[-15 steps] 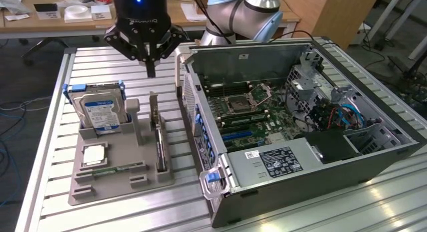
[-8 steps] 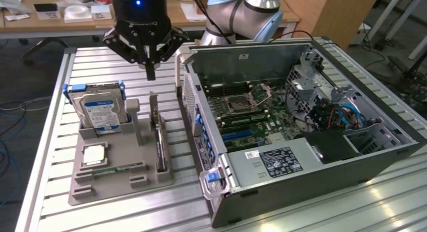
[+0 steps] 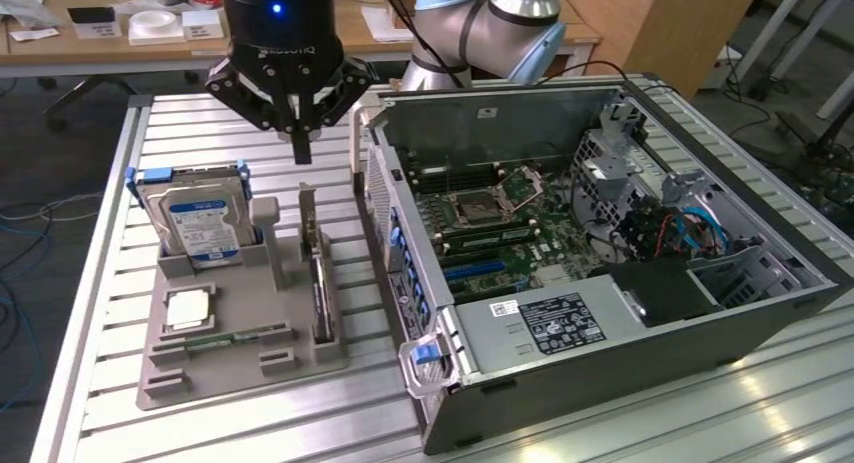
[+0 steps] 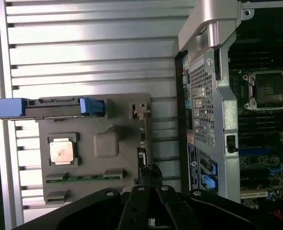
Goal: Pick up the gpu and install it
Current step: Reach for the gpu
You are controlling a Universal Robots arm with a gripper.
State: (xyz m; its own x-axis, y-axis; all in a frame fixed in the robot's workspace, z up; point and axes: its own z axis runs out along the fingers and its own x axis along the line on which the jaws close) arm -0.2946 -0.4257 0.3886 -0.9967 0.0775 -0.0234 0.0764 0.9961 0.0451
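Observation:
The gpu (image 3: 319,279) stands on edge in a slot at the exterior view's right side of the grey parts tray (image 3: 254,368), a thin dark card with a metal bracket at its far end. In the wrist view the gpu (image 4: 142,149) appears edge-on as a narrow strip on the tray (image 4: 124,120). My gripper (image 3: 302,151) hangs high above the tray, over the card's line and clear of it. Its fingers meet at a point with nothing between them. The gripper (image 4: 149,211) fingers converge close to the card's near end in the wrist view.
A hard drive (image 3: 200,221) with blue rails stands in the tray, with a CPU (image 3: 187,308) and a RAM stick (image 3: 224,338) nearer. The open computer case (image 3: 747,313) lies to the exterior view's right, its motherboard (image 3: 501,218) and blue slots (image 3: 477,273) exposed.

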